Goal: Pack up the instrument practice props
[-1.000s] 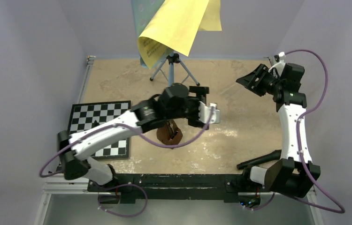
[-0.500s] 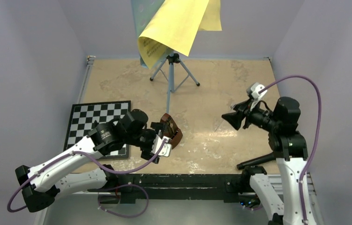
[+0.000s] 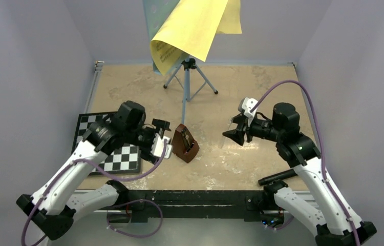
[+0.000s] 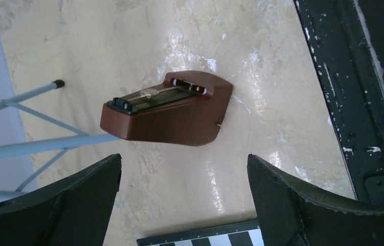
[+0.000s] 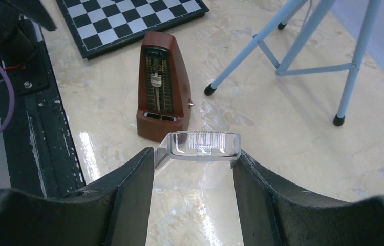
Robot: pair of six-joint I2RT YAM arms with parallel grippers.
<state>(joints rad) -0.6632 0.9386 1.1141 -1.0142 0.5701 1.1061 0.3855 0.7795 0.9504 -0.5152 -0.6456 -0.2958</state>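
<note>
While the left claw (image 3: 163,138) stands spread wide and holds nothing, the metronome (image 3: 185,147) sits upright on the table (image 3: 261,87) just ahead of it. It is in line with the gap between the claw's fingers (image 4: 51,205) and touches neither of them. Seen from that claw, its pendulum face shows along one side, and its base points toward the black rail (image 4: 354,77) at the near edge.

The right claw (image 3: 229,135) faces the metronome from the other side, so the metronome lies between the two claws. This claw is pinching a clear plastic piece (image 5: 203,146), gripped on both sides by the fingertips. The metronome stands straight ahead of it, near but apart from the piece, with its pendulum face turned to that claw.

The stand (image 3: 187,82) is beyond both claws at the far side of the table, its thin legs planted on the surface. The yellow sheets (image 3: 195,28) hang over the blue panel at its top, well above either claw.

The chessboard (image 3: 90,128) lies behind the left claw, partly under that arm. From the right claw it is past the metronome.
</note>
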